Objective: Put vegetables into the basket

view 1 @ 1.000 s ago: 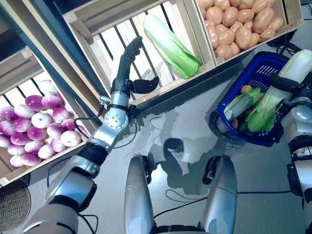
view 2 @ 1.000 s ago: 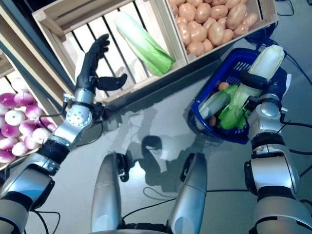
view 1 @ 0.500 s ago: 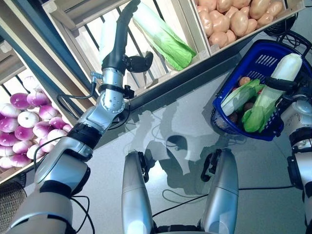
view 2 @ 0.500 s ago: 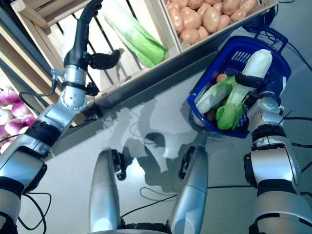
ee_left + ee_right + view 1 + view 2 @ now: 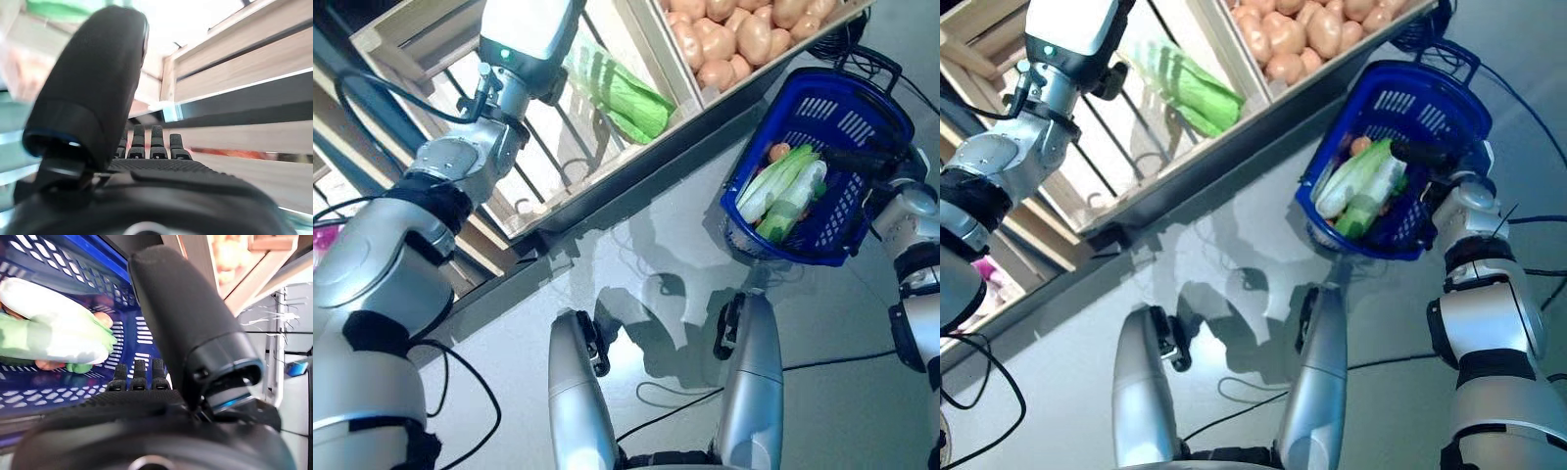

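Observation:
The blue basket (image 5: pixel 867 105) stands on the floor at the right, below the stand. Two long pale-green cabbages (image 5: pixel 785 189) lie in it on small round orange-brown vegetables (image 5: pixel 780 152). My right hand (image 5: pixel 858 161) is at the basket's right rim with straight fingers and holds nothing; its wrist view shows the fingers (image 5: pixel 139 374) over the basket's inside, next to a cabbage (image 5: pixel 54 330). My left hand (image 5: pixel 146 169) is open, raised into the slatted wooden crate, with a green cabbage (image 5: pixel 625 95) close beside it.
The wooden stand's crates (image 5: pixel 705 93) run along the top, their front edge just above the basket. Grey floor (image 5: pixel 636 235) lies between the stand and the basket.
The right hand has let go of the long cabbage, which now lies in the basket. The left arm has reached farther up into the crate. The camera has shifted.

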Tool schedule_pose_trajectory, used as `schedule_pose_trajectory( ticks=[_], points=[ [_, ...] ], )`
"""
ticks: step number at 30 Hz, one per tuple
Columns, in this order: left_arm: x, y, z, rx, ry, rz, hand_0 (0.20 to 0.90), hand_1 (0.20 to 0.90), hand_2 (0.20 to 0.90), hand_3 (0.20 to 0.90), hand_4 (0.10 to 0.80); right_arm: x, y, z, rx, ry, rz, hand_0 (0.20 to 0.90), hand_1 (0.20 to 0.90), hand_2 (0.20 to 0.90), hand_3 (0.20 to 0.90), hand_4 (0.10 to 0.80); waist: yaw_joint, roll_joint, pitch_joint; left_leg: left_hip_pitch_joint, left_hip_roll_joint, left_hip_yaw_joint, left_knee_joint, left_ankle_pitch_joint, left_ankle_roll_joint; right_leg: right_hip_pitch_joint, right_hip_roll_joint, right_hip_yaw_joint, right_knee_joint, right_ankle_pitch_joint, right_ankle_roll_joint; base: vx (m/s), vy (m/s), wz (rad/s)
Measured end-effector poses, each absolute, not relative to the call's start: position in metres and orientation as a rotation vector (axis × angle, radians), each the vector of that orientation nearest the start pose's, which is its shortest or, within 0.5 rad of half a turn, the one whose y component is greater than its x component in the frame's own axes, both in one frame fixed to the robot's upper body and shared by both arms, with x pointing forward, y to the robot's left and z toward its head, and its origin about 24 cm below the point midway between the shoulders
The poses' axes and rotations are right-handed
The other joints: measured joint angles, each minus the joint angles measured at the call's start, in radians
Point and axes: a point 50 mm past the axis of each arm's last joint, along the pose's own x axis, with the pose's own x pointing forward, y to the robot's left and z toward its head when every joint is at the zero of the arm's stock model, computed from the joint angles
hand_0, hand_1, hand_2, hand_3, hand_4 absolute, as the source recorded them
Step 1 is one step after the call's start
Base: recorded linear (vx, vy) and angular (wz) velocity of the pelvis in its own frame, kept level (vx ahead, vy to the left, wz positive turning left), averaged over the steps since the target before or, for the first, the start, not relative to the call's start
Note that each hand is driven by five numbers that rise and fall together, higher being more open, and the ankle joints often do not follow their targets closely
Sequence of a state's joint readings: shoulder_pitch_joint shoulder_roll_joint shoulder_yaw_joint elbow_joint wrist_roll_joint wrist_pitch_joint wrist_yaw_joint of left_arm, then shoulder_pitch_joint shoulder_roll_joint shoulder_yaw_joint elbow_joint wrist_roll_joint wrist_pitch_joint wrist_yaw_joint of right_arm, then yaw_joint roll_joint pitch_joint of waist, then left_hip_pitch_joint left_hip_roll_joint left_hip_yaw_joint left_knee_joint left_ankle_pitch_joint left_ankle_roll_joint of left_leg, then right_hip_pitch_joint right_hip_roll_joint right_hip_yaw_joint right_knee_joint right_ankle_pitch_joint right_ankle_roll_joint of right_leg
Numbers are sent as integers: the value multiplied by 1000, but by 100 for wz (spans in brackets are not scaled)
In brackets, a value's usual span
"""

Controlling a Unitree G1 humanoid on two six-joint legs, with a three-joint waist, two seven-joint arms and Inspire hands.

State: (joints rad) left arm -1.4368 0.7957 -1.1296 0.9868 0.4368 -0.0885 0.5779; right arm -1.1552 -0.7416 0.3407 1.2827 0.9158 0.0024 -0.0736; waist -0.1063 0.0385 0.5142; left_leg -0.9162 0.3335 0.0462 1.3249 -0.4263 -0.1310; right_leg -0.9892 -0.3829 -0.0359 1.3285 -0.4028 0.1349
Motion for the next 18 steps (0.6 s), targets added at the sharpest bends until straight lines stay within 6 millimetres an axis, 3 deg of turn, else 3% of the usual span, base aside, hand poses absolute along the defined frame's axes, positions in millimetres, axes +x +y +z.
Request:
schedule_pose_trajectory(
  ticks=[6,9,18],
  points=[
    [408,218,294,1915,-543,343,900,900,900,900,800,389,-321,208,277,-45,-336,900,900,900,900,800,-29,0,0,4,30,22,11,-6,7,-7,13,9,0,2,2,9,44,-8],
    [411,227,291,1953,-400,326,900,900,900,900,800,395,-305,223,275,-107,-234,900,900,900,900,800,-37,-1,-1,2,42,47,24,-20,13,-40,28,40,4,11,9,1,47,-22],
    [416,227,283,1964,-241,259,900,900,900,900,800,397,-283,227,275,-156,-105,900,900,900,900,800,-58,-2,-1,-39,62,55,61,-38,10,-94,32,53,23,16,12,-15,21,-8]
  ],
)
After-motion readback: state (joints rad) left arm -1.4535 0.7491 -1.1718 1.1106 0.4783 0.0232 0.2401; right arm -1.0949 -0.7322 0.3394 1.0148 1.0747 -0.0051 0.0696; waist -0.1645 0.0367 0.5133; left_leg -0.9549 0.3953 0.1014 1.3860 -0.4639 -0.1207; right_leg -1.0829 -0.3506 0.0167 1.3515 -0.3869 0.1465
